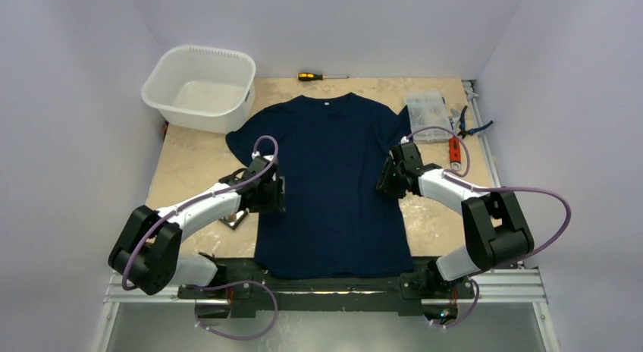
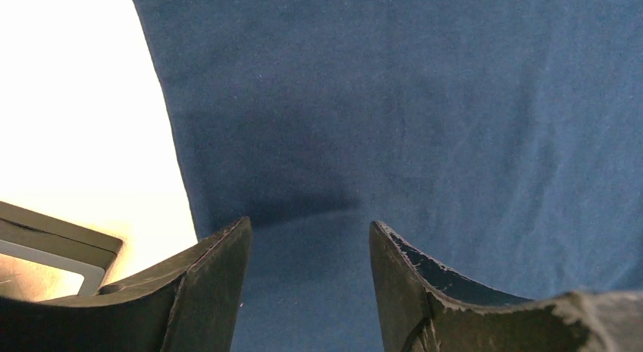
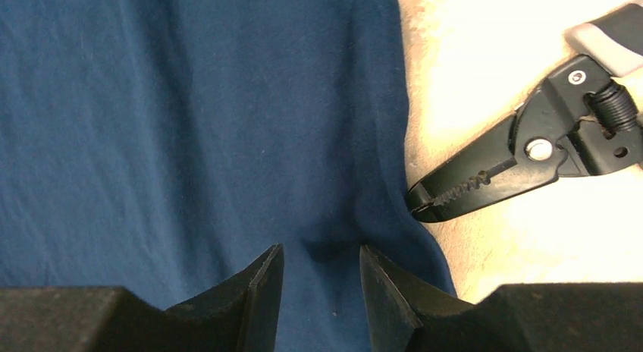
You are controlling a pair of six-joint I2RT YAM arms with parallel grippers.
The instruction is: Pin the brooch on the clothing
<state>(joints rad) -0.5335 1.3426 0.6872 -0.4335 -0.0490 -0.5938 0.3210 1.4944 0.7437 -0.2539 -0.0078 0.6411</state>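
The navy T-shirt [image 1: 330, 177] lies flat in the middle of the table, collar with white label at the far end. My left gripper [image 1: 277, 193] is open and empty, low over the shirt's left edge; the left wrist view shows its fingers [image 2: 212, 284] apart over navy cloth [image 2: 425, 124]. My right gripper [image 1: 385, 179] is open and empty over the shirt's right edge, its fingers [image 3: 261, 291] a little apart above the cloth [image 3: 189, 124]. The brooch shows in no view.
A small black tray [image 1: 233, 221] lies left of the shirt under the left arm, its corner in the left wrist view [image 2: 45, 249]. A black-jawed hand tool [image 3: 523, 158] touches the shirt's right edge. A white basin [image 1: 199, 86], screwdriver [image 1: 322, 77], clear box [image 1: 426, 115] and pliers [image 1: 472, 126] are at the back.
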